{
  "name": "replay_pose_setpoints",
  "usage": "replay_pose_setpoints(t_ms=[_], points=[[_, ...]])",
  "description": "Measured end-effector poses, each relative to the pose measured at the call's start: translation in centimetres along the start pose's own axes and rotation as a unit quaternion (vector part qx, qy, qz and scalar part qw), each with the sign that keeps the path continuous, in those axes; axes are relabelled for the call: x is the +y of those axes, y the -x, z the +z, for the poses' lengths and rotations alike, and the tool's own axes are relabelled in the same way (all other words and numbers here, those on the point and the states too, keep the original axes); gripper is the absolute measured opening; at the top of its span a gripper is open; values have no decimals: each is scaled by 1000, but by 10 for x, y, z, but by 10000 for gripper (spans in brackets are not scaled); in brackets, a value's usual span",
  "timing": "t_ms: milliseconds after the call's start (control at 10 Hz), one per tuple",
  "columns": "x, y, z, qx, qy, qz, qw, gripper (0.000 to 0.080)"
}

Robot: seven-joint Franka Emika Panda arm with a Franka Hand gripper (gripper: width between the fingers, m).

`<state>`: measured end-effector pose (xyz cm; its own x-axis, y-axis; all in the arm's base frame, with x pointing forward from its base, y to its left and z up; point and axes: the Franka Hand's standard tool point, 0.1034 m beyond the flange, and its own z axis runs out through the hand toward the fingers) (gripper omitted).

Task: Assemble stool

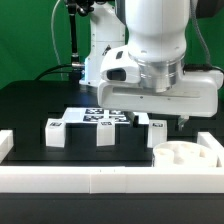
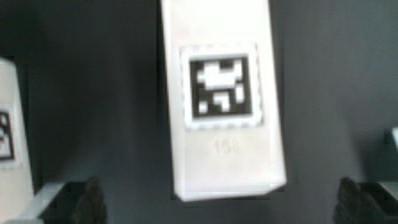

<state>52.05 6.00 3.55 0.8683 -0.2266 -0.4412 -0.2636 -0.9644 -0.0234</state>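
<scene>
Three short white legs with black-and-white tags stand in a row on the black table: one at the exterior view's left [image 1: 53, 133], one in the middle [image 1: 104, 131] and one at the right [image 1: 156, 130]. The round white seat disc [image 1: 181, 156] lies at the front right by the rail. My gripper [image 1: 162, 118] hangs just above the right leg. In the wrist view that leg [image 2: 224, 100] lies lengthwise between my spread dark fingers [image 2: 71, 202]. The gripper [image 2: 222, 206] is open and empty, not touching the leg. A second leg [image 2: 7, 115] shows at the picture's edge.
The marker board [image 1: 100, 114] lies flat behind the legs. A long white rail wall [image 1: 100, 181] runs along the front, with a short return at the left [image 1: 5, 143]. A green backdrop stands behind the arm.
</scene>
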Motion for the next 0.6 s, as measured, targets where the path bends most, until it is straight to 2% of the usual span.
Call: replay_pose_setpoints(t_ms=[200, 400, 600], points=[[-4, -1, 1, -57, -4, -23, 998, 649], [-5, -2, 3, -120, -25, -54, 991, 649], [-4, 2, 7, -179, -20, -55, 982, 649]])
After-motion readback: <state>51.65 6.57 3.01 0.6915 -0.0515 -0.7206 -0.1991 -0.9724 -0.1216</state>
